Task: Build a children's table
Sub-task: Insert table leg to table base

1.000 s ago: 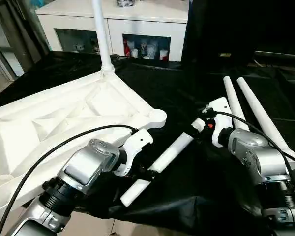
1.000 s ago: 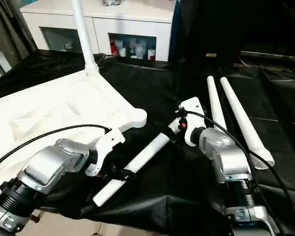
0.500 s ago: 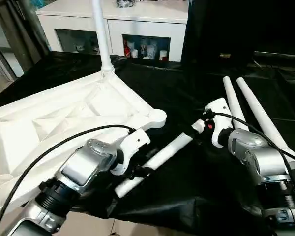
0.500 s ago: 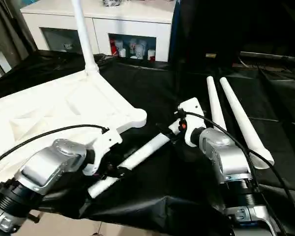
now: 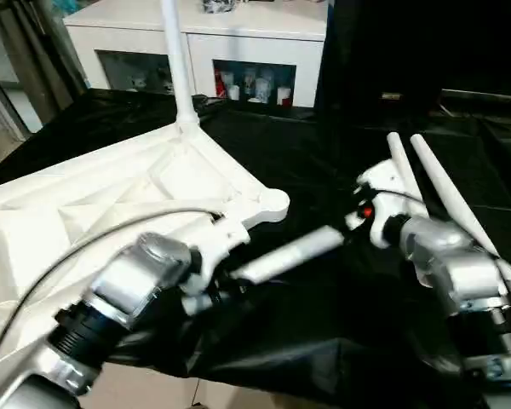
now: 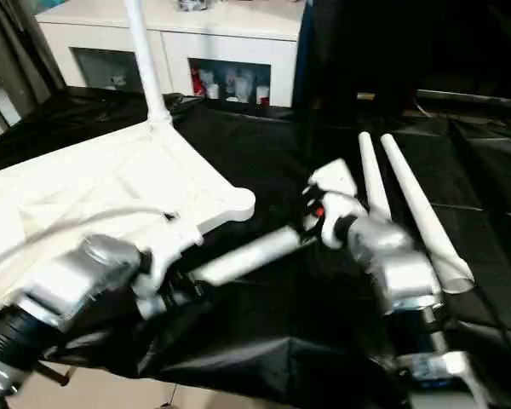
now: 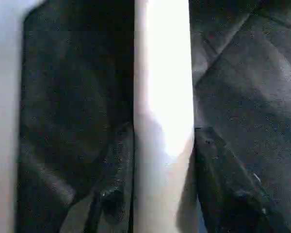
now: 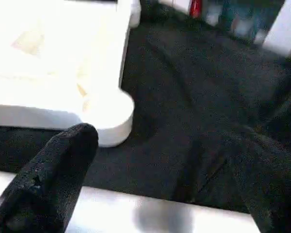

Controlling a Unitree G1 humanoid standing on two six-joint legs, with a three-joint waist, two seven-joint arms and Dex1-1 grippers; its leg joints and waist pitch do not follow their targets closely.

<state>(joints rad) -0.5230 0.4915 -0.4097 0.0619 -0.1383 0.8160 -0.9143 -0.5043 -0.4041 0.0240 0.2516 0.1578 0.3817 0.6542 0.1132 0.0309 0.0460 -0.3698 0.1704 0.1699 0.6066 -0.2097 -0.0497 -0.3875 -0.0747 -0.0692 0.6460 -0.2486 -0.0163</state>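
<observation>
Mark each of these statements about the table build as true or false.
1. One leg already stands upright in a corner of the upturned tabletop. True.
2. The left end effector has its fingers on either side of a leg. True, as the left wrist view shows.
3. Three spare legs lie on the black cloth by the right arm. False: two legs lie there, side by side.
4. The right end effector is shut. False: its fingers stand wide apart.
5. The near corner socket already holds a leg. False: it is empty.
</observation>
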